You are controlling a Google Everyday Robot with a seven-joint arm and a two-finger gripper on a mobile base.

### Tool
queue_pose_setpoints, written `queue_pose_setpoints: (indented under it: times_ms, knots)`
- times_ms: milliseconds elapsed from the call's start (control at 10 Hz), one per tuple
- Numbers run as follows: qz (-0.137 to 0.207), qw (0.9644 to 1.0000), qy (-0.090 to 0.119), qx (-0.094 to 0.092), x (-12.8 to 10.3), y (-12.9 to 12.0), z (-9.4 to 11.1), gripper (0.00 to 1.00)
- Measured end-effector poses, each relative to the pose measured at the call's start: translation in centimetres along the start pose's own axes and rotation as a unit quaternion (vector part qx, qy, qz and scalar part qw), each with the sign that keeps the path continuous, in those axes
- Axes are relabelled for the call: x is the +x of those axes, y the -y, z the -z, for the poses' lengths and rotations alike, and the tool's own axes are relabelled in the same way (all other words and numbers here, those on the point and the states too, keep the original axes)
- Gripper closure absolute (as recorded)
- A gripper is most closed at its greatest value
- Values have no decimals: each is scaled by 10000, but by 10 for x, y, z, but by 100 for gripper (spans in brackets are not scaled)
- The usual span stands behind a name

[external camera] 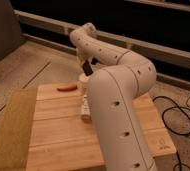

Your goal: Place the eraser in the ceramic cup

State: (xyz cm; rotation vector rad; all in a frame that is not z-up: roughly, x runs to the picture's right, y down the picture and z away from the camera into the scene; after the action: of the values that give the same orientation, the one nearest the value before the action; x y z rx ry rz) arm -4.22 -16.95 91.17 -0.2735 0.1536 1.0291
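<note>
Arm over the board, seen past its own large near link.

Gripper [87, 68]: hangs at the far edge of the wooden board [58, 135], just above the cup [82, 79]. I cannot tell whether it is spread or pressed together. A dark shape at its tip may be the eraser, but I cannot separate the two, and I see no eraser lying on the board.

Cup: pale, partly hidden by the arm, standing near the board's far edge. The orange sausage [67, 88] lies just to its left and the cream bottle [86, 107] nearer the camera.

Risks, as I judge them:
- The cup mouth is narrow, so a release slightly off-centre could send the eraser onto the rim and off the board.
- Coming down too low could tip the cup or push it over the far edge.
- The near link blocks my view of the cup's right side, so I cannot check alignment there.

Pose: the arm reaches away from the camera, bends sharply at the elbow and carries on away to the left, with the wrist pointing down.
</note>
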Motion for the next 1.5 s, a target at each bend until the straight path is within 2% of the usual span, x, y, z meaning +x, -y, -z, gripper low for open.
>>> queue_pose_setpoints:
  times_ms: [300,900,1300,1400,1500]
  knots:
    - [107,9999,-52,-72,-8,-6,-14,100]
    - [330,9981,68,-519,-22,-28,-40,100]
    - [511,9972,-48,-545,-20,-32,-51,100]
    - [515,9971,-68,-549,-20,-32,-52,98]
    - [511,9971,-80,-563,-19,-33,-53,91]
